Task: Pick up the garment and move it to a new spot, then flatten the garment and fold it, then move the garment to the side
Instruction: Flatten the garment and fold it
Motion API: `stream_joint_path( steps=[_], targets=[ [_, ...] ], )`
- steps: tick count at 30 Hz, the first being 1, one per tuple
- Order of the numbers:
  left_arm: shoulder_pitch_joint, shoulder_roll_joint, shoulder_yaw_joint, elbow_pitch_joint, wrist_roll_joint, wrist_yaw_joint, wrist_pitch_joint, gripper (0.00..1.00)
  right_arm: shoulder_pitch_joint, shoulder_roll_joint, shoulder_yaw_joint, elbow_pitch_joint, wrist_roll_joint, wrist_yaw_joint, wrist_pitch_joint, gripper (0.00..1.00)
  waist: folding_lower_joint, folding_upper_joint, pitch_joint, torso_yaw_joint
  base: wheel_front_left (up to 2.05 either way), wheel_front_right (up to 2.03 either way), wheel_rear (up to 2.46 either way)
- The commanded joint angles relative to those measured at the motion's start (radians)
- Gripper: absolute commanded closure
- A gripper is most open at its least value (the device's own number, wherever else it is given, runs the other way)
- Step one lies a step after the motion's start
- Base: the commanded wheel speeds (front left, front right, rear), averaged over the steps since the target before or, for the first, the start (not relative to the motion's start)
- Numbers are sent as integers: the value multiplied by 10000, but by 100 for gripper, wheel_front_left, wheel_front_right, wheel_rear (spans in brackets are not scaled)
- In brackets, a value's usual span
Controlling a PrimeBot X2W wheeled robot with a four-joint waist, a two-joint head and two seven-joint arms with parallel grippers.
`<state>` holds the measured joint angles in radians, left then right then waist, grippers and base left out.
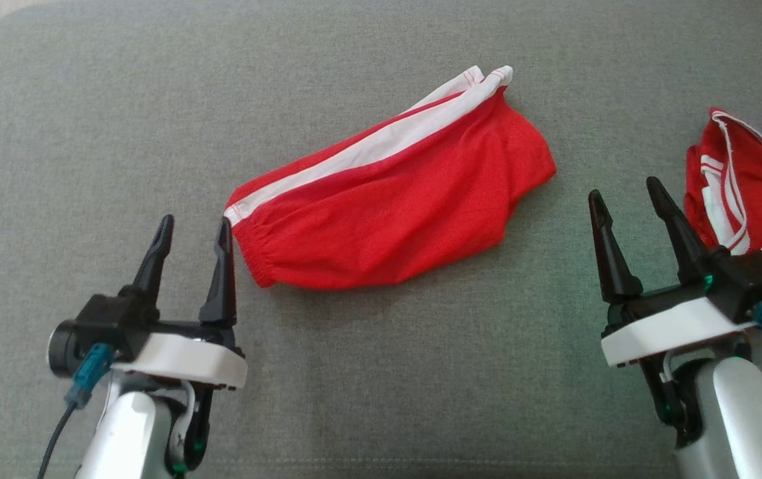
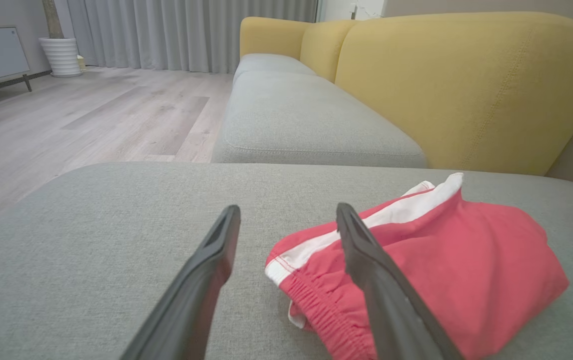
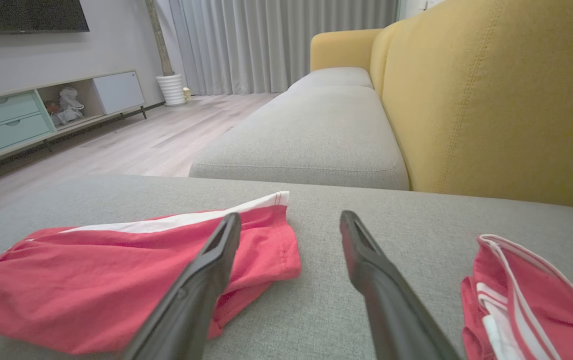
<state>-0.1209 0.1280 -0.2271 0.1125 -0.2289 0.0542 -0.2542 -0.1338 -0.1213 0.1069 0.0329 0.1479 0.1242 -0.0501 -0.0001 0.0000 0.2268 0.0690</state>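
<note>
- The red shorts [image 1: 387, 199] are lying folded in the middle of the frame, on the grey sofa cushion [image 1: 88, 133].
- The left fingers [image 1: 221, 273] are standing wide apart at the lower left, holding nothing, just beside the waistband end of the shorts.
- The right fingers [image 1: 610, 253] are standing wide apart at the lower right, also holding nothing, between the shorts and a second red garment [image 1: 747, 193] at the right edge.

A grey fabric cushion [image 1: 88, 100] carries red shorts [image 1: 407, 206] mid-surface and another red garment [image 1: 753, 186] at its right
</note>
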Motion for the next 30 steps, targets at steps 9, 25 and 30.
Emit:
stream_joint_path(
  steps=[9, 25, 30],
  targets=[
    [-16, 69, 518, -493, 174, 45, -75, 0, 175, 227, -22, -853, -39, 65, 219, 0, 1, 0, 27, -59, 0, 0, 0],
    [-718, -162, 705, -619, 273, -103, -76, 0, -910, 239, -315, 379, 201, 65, 128, 0, 1, 0, 808, 239, 0, 0, 0],
    [-1268, -365, 605, -580, 299, -290, -76, 0, -2500, 63, -179, 2536, 315, 65, 83, 0, 1, 0, 1349, 660, 0, 0, 0]
  ],
)
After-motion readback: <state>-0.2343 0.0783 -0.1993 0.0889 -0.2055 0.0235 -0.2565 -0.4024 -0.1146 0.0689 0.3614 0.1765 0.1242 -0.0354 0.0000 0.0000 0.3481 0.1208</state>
